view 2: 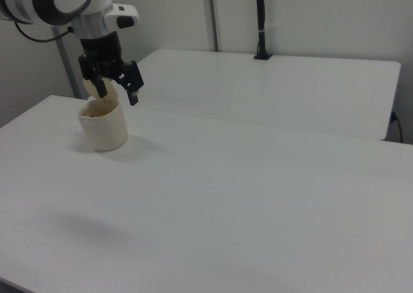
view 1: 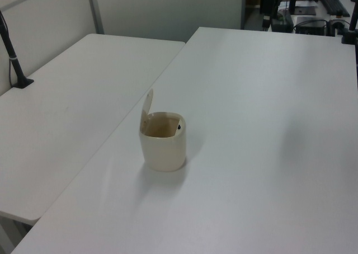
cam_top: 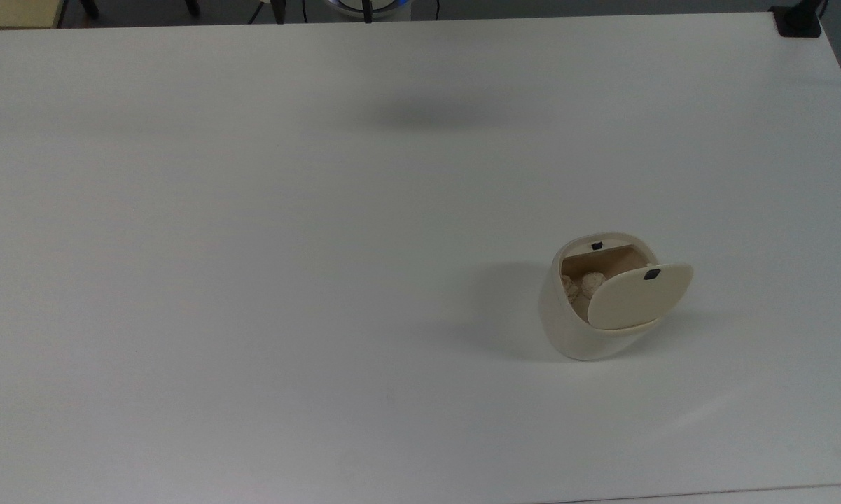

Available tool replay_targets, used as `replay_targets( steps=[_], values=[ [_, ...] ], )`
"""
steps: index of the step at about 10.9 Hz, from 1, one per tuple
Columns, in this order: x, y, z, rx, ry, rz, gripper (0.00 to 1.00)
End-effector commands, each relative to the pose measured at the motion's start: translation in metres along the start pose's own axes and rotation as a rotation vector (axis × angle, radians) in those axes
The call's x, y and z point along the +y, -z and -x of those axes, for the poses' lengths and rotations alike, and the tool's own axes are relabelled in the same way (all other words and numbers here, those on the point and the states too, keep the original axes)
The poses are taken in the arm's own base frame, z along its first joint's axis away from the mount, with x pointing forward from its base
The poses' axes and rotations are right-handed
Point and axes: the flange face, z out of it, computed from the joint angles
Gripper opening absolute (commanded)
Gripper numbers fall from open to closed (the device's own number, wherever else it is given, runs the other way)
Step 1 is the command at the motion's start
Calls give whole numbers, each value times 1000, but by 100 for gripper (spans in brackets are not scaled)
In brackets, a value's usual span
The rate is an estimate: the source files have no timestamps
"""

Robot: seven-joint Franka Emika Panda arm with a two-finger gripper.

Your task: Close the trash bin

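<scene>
1. Near edge of the white table (cam_top: 252,280): bare.
2. Further in, toward the top view's right: cream-white trash bin (cam_top: 574,329), upright, with its hinged lid (cam_top: 637,297) swung up and open, black latch mark showing; task evidently not yet done.
3. Inside the bin: pale crumpled scraps (cam_top: 580,287), likely paper.
4. Right view: black gripper (view 2: 116,80) high in the air, well away from the bin, fingers spread apart, gripping nothing; not yet placed to push the lid down.

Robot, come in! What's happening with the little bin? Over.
Gripper up in the air, jaws open, holding nothing. Trash bin upright on the table, lid still up. Nothing in the way.
</scene>
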Motion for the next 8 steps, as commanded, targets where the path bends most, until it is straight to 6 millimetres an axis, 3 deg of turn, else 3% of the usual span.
replay_targets(
  steps=[1, 8],
  values=[
    [-5, -2, 9, -42, 32, -17, 100],
    [-5, -4, 10, -48, 33, -17, 100]
  ],
)
